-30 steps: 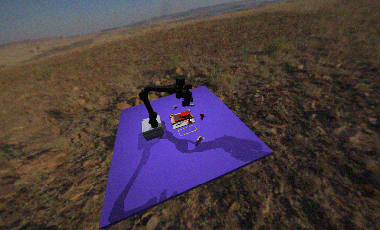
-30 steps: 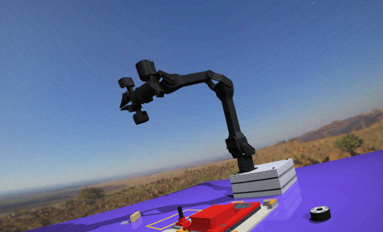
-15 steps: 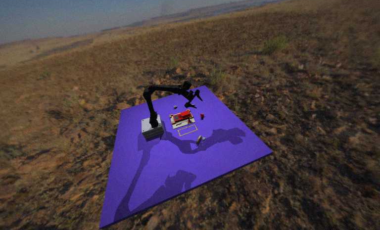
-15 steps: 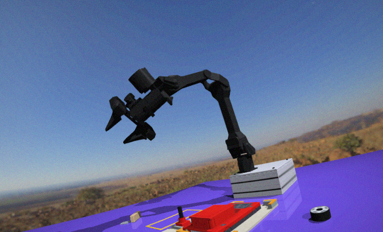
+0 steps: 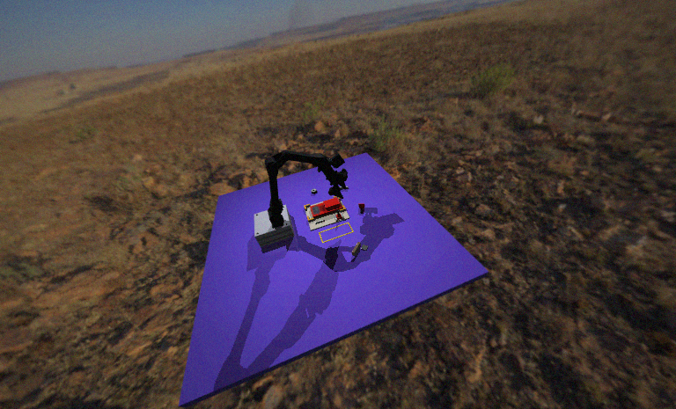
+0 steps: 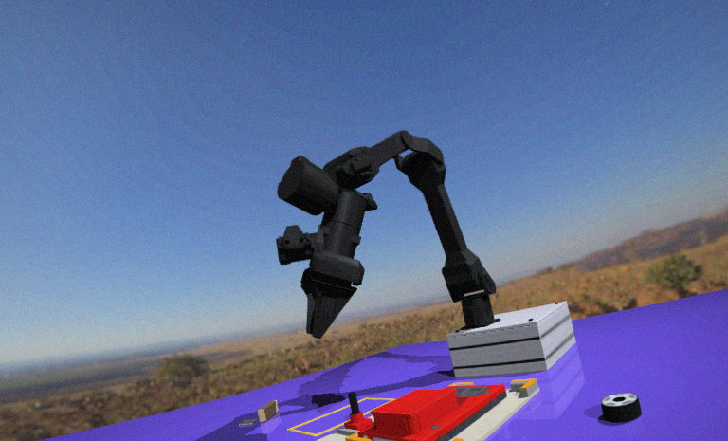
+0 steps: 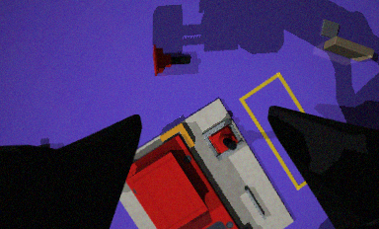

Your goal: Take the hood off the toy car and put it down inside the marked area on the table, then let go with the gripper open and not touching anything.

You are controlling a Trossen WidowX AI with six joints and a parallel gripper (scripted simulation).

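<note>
My gripper (image 7: 204,116) is spread wide and empty; I should descend squarely over the hood (image 7: 165,187) at 6 o'clock.
</note>
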